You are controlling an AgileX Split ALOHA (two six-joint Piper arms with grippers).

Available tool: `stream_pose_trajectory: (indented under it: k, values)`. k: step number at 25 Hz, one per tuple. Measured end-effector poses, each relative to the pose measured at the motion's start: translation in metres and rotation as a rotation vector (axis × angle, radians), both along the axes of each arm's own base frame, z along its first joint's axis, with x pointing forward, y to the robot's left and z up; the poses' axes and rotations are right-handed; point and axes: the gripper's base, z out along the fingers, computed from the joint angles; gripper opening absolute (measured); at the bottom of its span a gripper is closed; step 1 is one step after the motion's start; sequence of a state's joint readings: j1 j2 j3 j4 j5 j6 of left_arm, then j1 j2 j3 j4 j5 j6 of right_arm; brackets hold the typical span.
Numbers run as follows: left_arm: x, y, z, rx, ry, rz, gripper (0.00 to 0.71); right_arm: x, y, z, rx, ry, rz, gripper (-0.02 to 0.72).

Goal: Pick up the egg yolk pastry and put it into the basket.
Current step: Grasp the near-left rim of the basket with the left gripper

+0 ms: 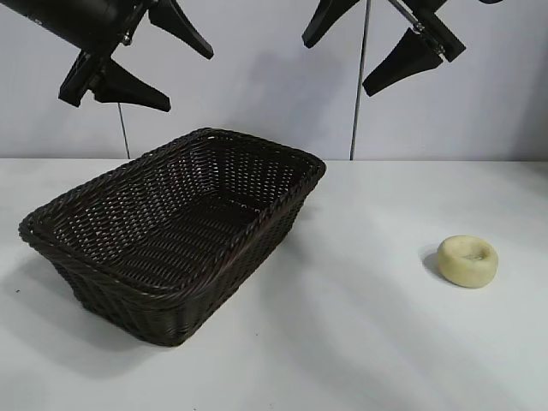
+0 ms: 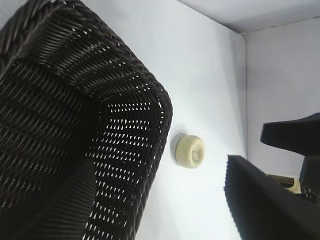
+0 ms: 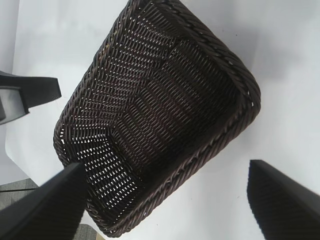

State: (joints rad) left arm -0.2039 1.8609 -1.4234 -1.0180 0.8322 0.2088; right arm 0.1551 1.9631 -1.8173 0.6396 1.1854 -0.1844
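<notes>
Beside basket [image 1: 103, 193] — egg yolk pastry [image 1: 467, 261], untouched

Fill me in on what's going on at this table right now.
Nothing is being handled yet. The left gripper and the right gripper both hang high above the white table with their fingers open and empty. The egg yolk pastry sits untouched on the table, off to the right of the basket and apart from it. The dark wicker basket has nothing in it, so the pick-up has not started.
</notes>
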Motion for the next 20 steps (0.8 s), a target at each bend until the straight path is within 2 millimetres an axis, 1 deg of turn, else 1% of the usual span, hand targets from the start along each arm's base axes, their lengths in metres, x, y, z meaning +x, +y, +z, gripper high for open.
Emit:
stream_pose_trajectory:
  k: [2,5,8,11,13,15,20]
  values:
    - [-0.006,0.002,0.008,0.013,0.008,0.011,0.526,0.0,0.0,0.0,-0.001,0.0,0.0,0.624]
    - [-0.019,0.009,0.035,0.045,-0.005,0.055,0.526,0.0,0.0,0.0,-0.001,-0.001,-0.001,0.624]
    - [-0.037,0.018,0.057,0.087,0.043,0.127,0.526,0.0,0.0,0.0,-0.001,-0.002,-0.001,0.624]
    - [-0.052,0.026,0.063,0.196,0.091,0.158,0.526,0.0,0.0,0.0,-0.001,-0.002,-0.001,0.624]
    - [-0.059,0.03,0.058,0.265,0.14,0.18,0.526,0.0,0.0,0.0,-0.001,-0.002,-0.001,0.624]
    - [-0.066,0.032,0.048,0.303,0.19,0.194,0.526,0.0,0.0,0.0,-0.001,-0.002,-0.001,0.624]
    - [-0.083,0.035,0.007,0.357,0.332,0.217,0.526,0.0,0.0,0.0,-0.002,-0.002,-0.001,0.624]
